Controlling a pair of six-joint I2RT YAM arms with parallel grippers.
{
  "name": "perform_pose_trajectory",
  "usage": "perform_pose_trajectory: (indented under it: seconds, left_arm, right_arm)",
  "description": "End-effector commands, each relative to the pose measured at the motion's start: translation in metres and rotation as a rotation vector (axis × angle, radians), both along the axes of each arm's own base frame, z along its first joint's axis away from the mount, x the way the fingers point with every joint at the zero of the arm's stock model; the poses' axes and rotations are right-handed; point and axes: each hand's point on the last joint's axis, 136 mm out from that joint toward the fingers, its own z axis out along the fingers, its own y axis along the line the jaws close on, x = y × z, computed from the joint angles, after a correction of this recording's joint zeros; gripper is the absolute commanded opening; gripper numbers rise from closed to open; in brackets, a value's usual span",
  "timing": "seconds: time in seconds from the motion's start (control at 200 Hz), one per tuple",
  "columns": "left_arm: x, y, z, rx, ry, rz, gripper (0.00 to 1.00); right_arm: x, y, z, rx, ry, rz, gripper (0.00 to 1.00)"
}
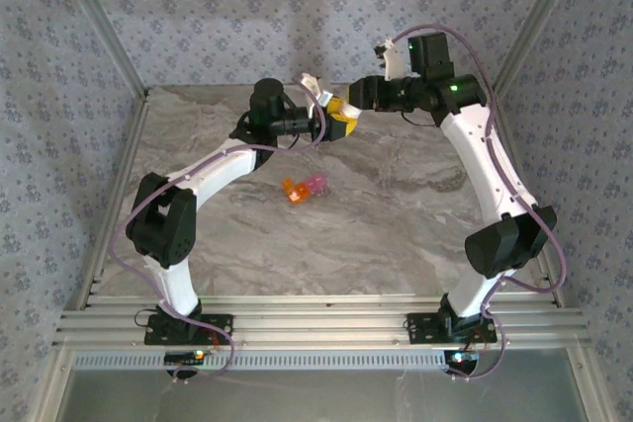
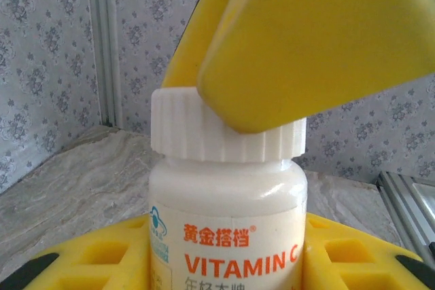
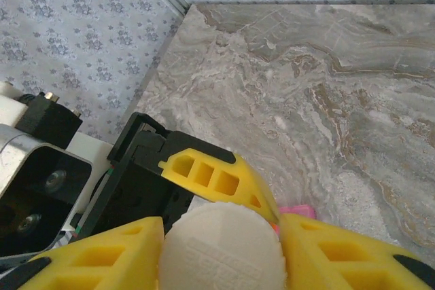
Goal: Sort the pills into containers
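Observation:
A white bottle [image 2: 228, 222] labelled VITAMIN C stands upright between my left gripper's [image 2: 228, 266] yellow fingers [image 2: 88, 259], which are shut on its body. Its ribbed white cap [image 3: 221, 249] sits between my right gripper's [image 3: 221, 263] fingers [image 3: 340, 256], which press on both of its sides from above. The two grippers meet high over the back of the table, left gripper [image 1: 331, 121] and right gripper [image 1: 354, 98]. The containers [image 1: 305, 188], an orange and pink strip, lie on the marble table below. The pills are hidden.
The marble table [image 1: 396, 224] has metal frame posts at its back corners and patterned walls around it. A pink corner of the strip [image 3: 297, 208] peeks out beside the cap. Aluminium rails [image 1: 316, 328] run along the near edge.

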Motion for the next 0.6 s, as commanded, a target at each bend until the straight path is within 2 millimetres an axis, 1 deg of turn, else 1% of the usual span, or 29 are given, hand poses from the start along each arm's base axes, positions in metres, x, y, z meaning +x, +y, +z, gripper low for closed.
perform_pose_trajectory:
  seconds: [0.0, 0.11, 0.16, 0.215, 0.28, 0.39, 0.465, 0.595]
  left_arm:
    - [-0.001, 0.002, 0.024, -0.037, -0.067, -0.010, 0.00]
    - [0.008, 0.002, 0.027, -0.036, -0.098, 0.063, 0.00]
    - [0.011, 0.002, 0.029, -0.031, -0.137, 0.111, 0.00]
    - [0.013, 0.000, 0.032, -0.021, -0.192, 0.172, 0.00]
    - [0.016, -0.002, 0.034, -0.007, -0.259, 0.260, 0.00]
    - [0.016, -0.010, 0.033, 0.038, -0.362, 0.380, 0.00]
    - [0.016, -0.011, 0.036, 0.020, -0.392, 0.436, 0.00]
    - [0.020, -0.009, 0.034, 0.007, -0.384, 0.490, 0.00]
  right_arm:
    - [-0.005, 0.001, -0.006, -0.021, 0.041, -0.005, 0.45]
    - [-0.004, -0.001, -0.020, -0.031, 0.107, -0.095, 0.42]
    - [-0.001, -0.007, -0.030, -0.039, 0.152, -0.177, 0.42]
    - [-0.001, -0.007, -0.037, -0.011, 0.194, -0.252, 0.41]
    - [-0.001, -0.012, -0.046, -0.008, 0.229, -0.356, 0.40]
    - [-0.001, -0.009, -0.052, 0.040, 0.264, -0.478, 0.40]
    - [-0.002, -0.003, -0.052, 0.056, 0.274, -0.508, 0.40]
    - [-0.004, 0.005, -0.052, 0.101, 0.307, -0.519, 0.40]
